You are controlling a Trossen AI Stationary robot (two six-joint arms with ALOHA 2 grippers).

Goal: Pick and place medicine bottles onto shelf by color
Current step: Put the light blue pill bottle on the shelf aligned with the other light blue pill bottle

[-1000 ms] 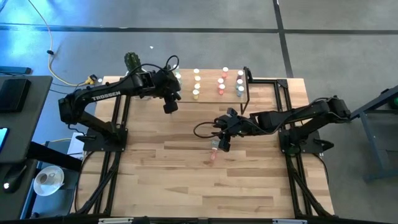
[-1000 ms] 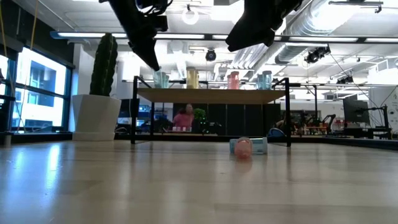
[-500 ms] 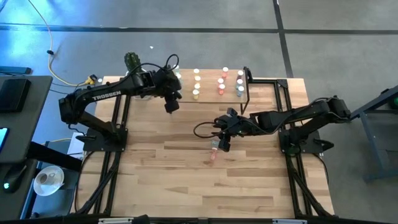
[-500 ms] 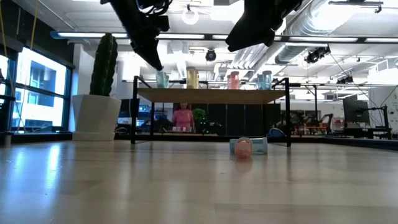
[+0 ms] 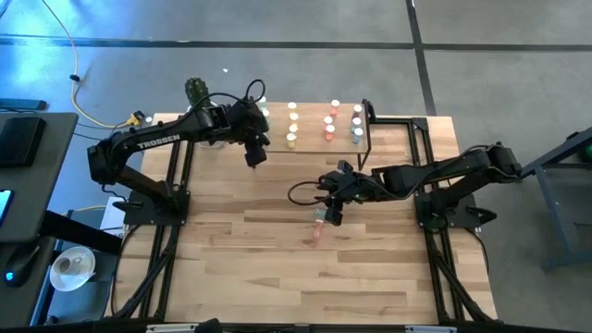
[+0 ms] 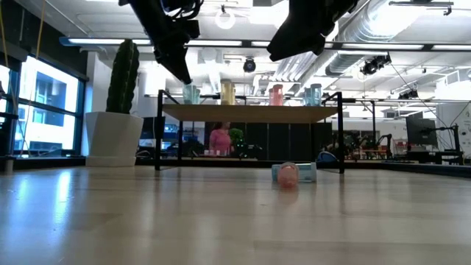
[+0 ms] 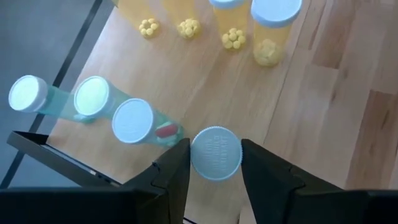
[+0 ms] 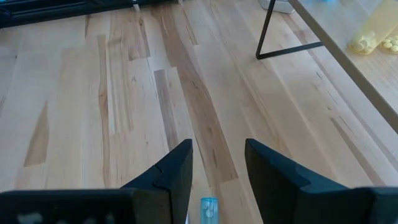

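We see the left gripper [image 7: 216, 163] over the shelf [image 5: 314, 139], fingers [image 7: 173, 168] set narrowly either side of a green bottle's white cap [image 7: 216, 153], beside three other green bottles [image 7: 134, 122] standing there. Right gripper [image 8: 216, 168] hangs part open and empty over mid-table [image 5: 277, 259]. Two bottles [image 6: 294, 173], pink and bluish, lie on the table below it; yellow bottles [image 5: 292, 125] stand on the shelf.

Two arms [image 5: 157, 141] carry one claw each. Four teal bottles [image 7: 132, 120] show at the left claw [image 7: 214, 149]: three just beside it and one right at it. Four yellow bottles [image 7: 267, 37] stand beyond it. Below the right claw [image 8: 217, 155] lie two loose bottles [image 6: 287, 174] (one pink, one bluish). Pink bottles [image 5: 328, 129] and bluish bottles [image 5: 358, 134] look like four each. There is one shelf [image 6: 250, 113] and one cactus pot [image 6: 114, 138].
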